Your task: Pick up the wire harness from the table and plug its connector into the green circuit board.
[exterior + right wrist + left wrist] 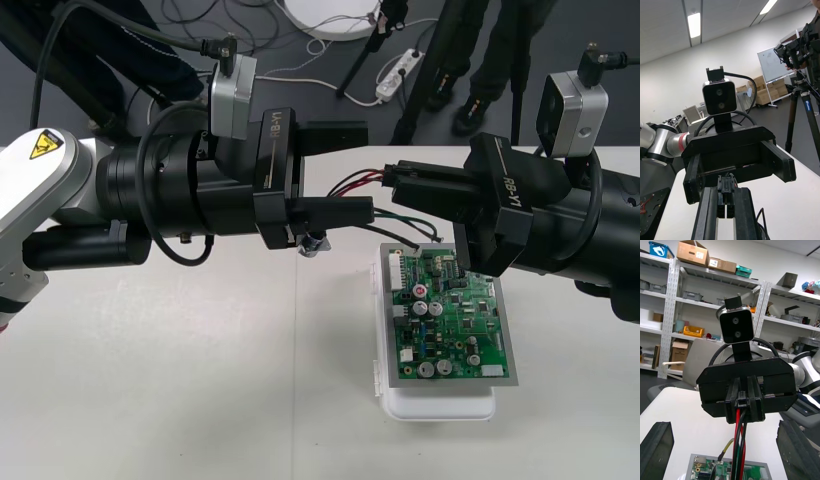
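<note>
Table (180, 380): plain and light. It carries the white base (440, 408), which lies to the robot's right of centre.

Left gripper (362, 170): reaches in level from the left, fingers spread wide and clamping nothing. Advice: draw it straight back before the descent, so that no wire snags on a finger.

Right gripper (395, 182): faces the left gripper tip to tip above the board's far edge, fingers closed on the plug. It appears to carry the insertion step, so move it slowly and hold the grip firm, as the plug sits at the very tips.

Circuit board (455, 320): green, flat on the white base, with nothing plugged into it. It rests loose as far as can be seen, so press straight down rather than sideways to avoid shifting it.

Wire harness (350, 185): in the air between the two grippers, held by its plug end only. The red and black wires run toward the left gripper. The green wire (400, 228) droops to the board's far edge — keep it off the components.

Header (400, 267): pale, at the board's far left corner, and the likely target. Line the plug up directly over it before lowering.

Socket (313, 243): round metal, hanging beside the left gripper's nearer finger, off the board. Let it trail freely — its weight will tug on the wires.

Plug (741, 404): small and black, pinched between the right fingertips. Which way its mating face points cannot be told, so confirm that first.
</note>
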